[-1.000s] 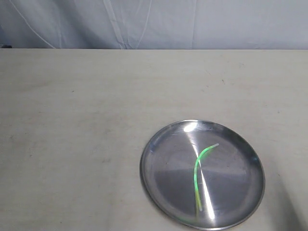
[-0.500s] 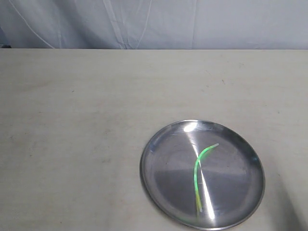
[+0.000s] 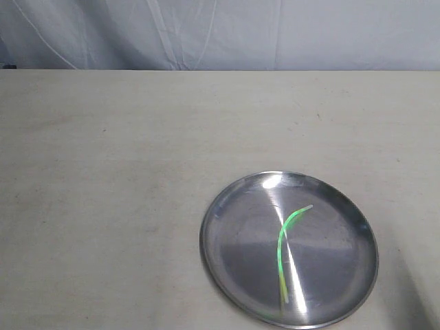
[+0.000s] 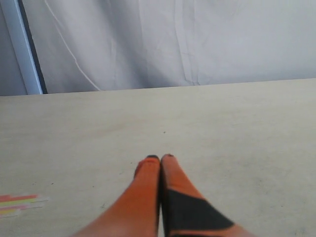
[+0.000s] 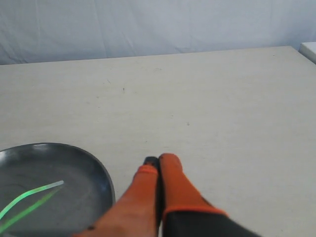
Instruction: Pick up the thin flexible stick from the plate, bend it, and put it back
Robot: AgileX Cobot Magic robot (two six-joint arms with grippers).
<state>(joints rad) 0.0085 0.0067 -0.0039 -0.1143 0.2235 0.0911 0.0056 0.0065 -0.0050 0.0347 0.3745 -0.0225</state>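
Observation:
The round silver plate (image 3: 227, 275) rests on the table at the lower right of the exterior view. On it lies the thin yellow-green stick (image 3: 281, 247), curved, with a pale tip at its far end. Neither gripper shows in the exterior view. In the right wrist view my right gripper (image 5: 159, 160) is shut and empty over bare table, just beside the plate (image 5: 101, 175), where the stick (image 5: 29, 195) lies clear of the fingers. The left wrist view shows my left gripper (image 4: 160, 158) shut with nothing in it, above bare table, with plate and stick out of view.
A pale beige table (image 3: 124, 172) carries everything, and a grey-white cloth backdrop (image 3: 220, 34) hangs behind it. Other coloured sticks lie on the table near the left gripper. A white object's corner (image 5: 309, 49) shows at the table's far edge.

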